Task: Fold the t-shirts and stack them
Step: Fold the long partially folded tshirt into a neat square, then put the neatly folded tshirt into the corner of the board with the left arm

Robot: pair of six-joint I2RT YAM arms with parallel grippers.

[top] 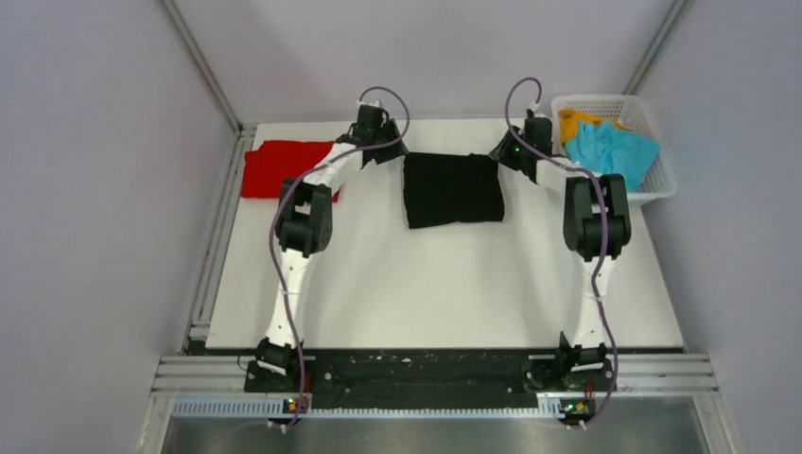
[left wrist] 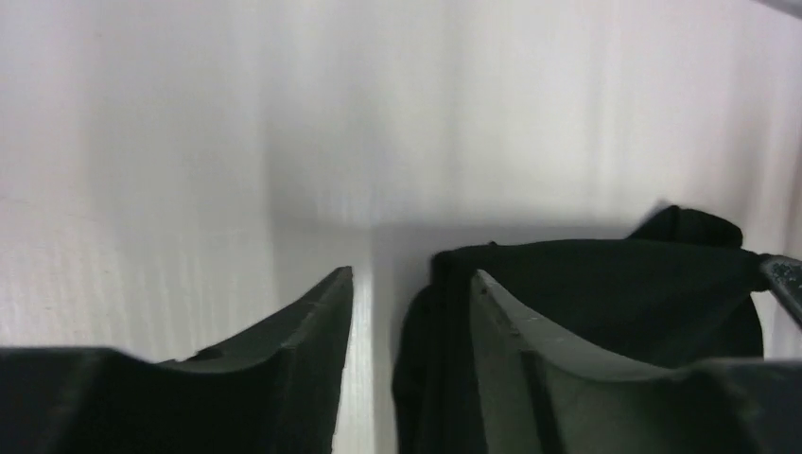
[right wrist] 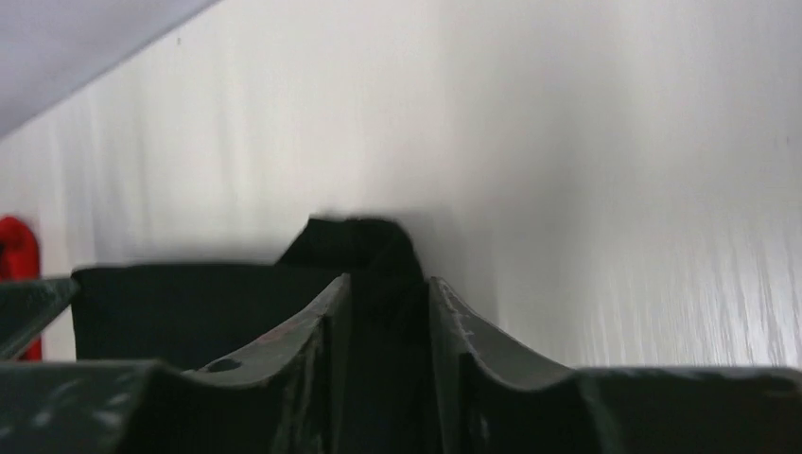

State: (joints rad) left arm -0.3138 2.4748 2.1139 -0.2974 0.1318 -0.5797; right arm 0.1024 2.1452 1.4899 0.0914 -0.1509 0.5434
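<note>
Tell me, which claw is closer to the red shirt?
Left. The left gripper sits beside the black t-shirt, just right of the red t-shirt; the right gripper releases the black t-shirt on its opposite side.

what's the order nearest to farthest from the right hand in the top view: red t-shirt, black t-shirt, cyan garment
1. black t-shirt, at the right hand, centre
2. cyan garment, in the basket, right
3. red t-shirt, far left

Table [top: 454, 284] lies open nearer than black t-shirt [top: 452, 189]; basket [top: 596, 97] crowds far right.
</note>
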